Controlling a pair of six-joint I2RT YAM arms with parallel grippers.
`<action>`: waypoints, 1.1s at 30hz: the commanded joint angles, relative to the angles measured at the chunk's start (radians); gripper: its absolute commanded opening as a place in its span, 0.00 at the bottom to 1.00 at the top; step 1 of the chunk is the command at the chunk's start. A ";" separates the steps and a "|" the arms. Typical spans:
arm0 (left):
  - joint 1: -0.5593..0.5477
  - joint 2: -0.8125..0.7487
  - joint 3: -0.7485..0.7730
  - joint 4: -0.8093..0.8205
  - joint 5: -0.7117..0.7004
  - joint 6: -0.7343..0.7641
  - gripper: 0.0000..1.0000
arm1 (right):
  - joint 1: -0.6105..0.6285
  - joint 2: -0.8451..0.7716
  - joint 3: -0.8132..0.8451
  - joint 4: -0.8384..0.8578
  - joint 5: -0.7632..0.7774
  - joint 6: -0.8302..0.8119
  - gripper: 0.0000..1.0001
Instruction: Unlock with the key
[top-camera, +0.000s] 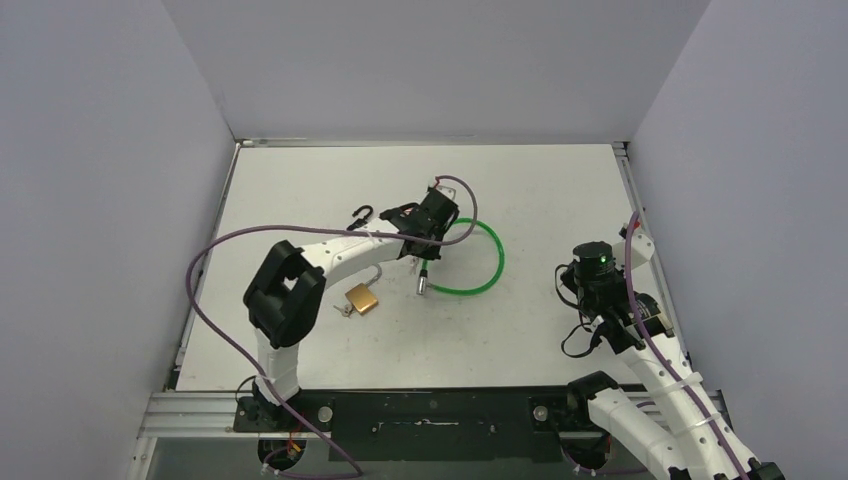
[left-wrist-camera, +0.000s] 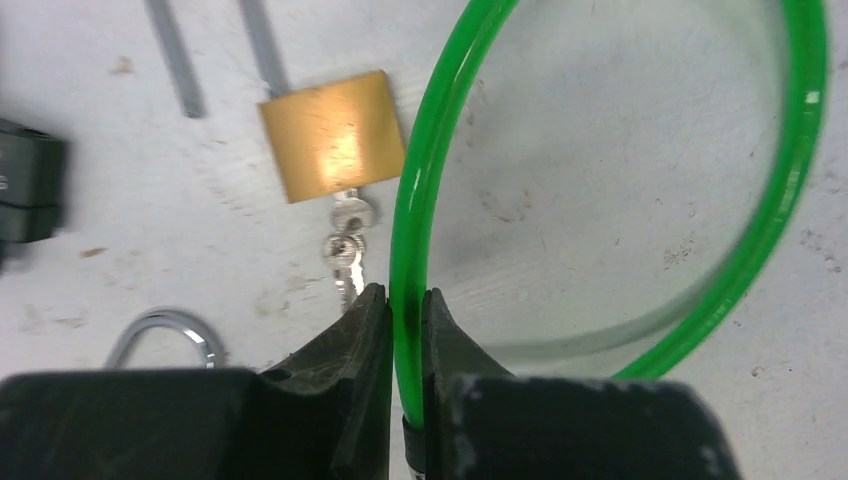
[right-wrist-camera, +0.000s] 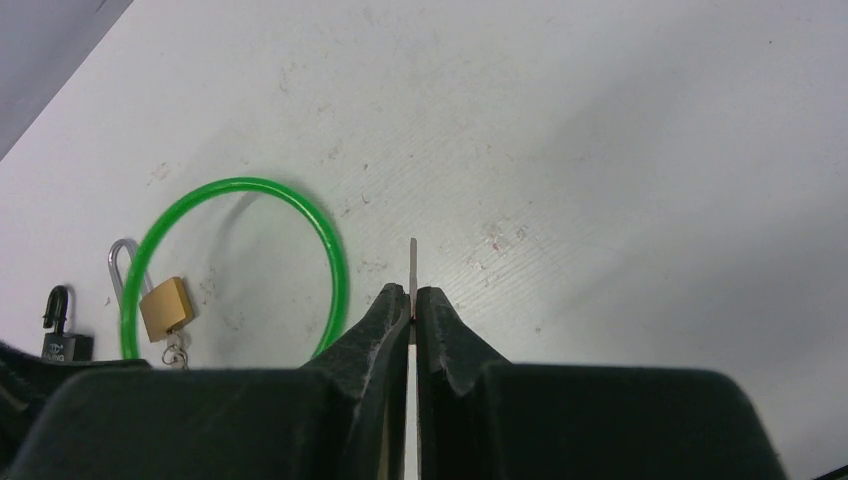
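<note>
Three padlocks are lying on the white worktop (top-camera: 560, 200): two brass padlocks, each with a small key bunch (left-wrist-camera: 345, 245) at its base, and one black padlock (right-wrist-camera: 62, 340). The left jaws are pinching the single green cable loop (left-wrist-camera: 420, 200). The right jaws are clamping one key (right-wrist-camera: 412, 262) at the worktop's right side, edge-on, pointing straight out along the jaws.

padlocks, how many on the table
3. The brass padlocks lie beside the green cable loop; the black padlock sits farther from the loop. More may be hidden under the arms.
</note>
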 joint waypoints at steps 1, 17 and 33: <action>0.004 -0.172 0.006 0.006 -0.172 0.057 0.00 | -0.005 0.005 0.018 0.036 0.008 -0.009 0.00; -0.116 -0.218 0.030 -0.111 -0.687 0.182 0.00 | -0.006 0.008 0.006 0.049 -0.011 -0.019 0.00; -0.217 -0.067 0.093 -0.136 -0.947 0.332 0.00 | -0.007 0.011 0.006 0.053 -0.009 -0.034 0.00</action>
